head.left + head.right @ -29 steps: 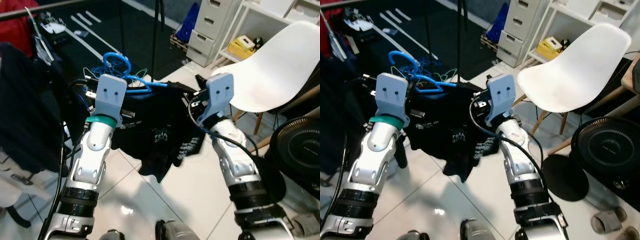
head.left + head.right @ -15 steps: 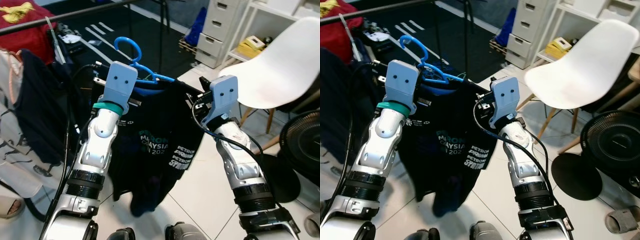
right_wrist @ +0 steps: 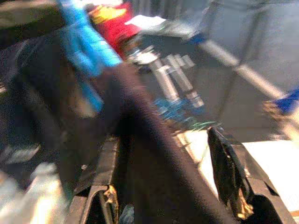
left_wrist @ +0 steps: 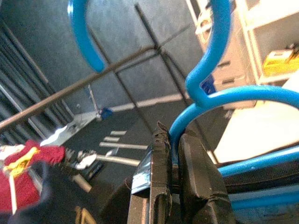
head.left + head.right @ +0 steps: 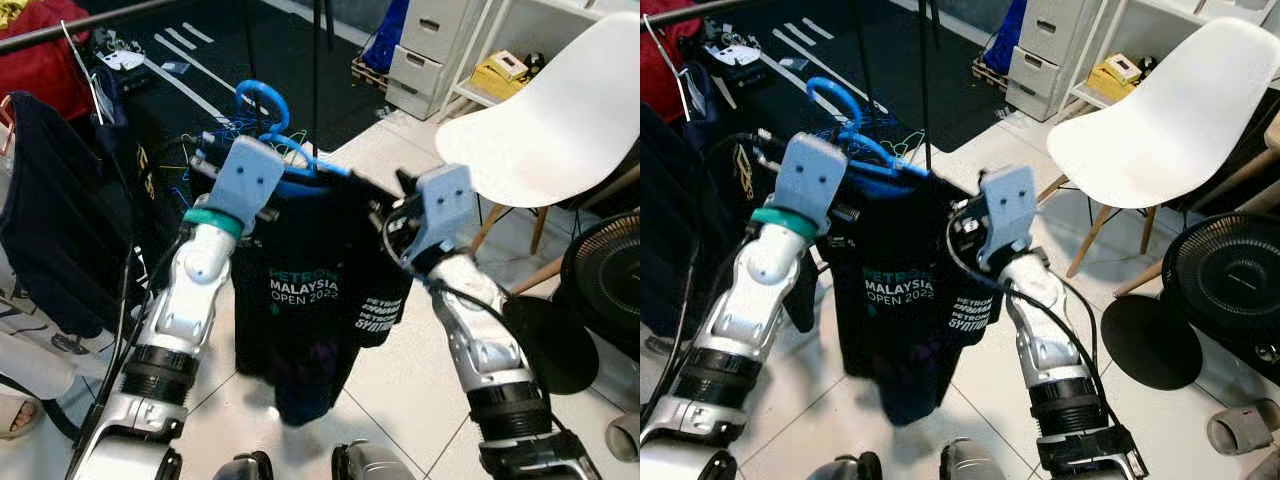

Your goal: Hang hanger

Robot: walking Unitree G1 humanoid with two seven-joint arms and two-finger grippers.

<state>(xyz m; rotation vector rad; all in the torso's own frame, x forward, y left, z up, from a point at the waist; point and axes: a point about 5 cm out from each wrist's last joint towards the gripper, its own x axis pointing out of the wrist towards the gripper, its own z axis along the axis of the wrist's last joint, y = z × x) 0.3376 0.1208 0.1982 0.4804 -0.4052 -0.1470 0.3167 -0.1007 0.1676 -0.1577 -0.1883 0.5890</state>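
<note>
A blue plastic hanger (image 5: 262, 100) carries a black T-shirt (image 5: 300, 300) with white and teal print, hanging full length between my arms. My left gripper (image 4: 172, 136) is shut on the hanger's blue wire just below the hook. The hook (image 4: 83, 37) stands near the brown clothes rail (image 4: 70, 93) without touching it. My right gripper (image 3: 166, 140) is at the shirt's right shoulder, its fingers (image 3: 229, 177) wide apart with the black fabric running between them. In the eye views both grippers are hidden behind their grey wrist mounts.
A rail (image 5: 100, 22) at the left holds a dark garment (image 5: 50, 230); a red one (image 5: 40, 60) lies in a heap behind it. A black upright pole (image 5: 318, 70) stands behind the hanger. At the right are a white chair (image 5: 540, 130), a black fan (image 5: 605, 280) and grey drawers (image 5: 430, 60).
The shirt, bunched low a second ago, has swung out flat and now hangs straight. The view has shifted as I moved.
</note>
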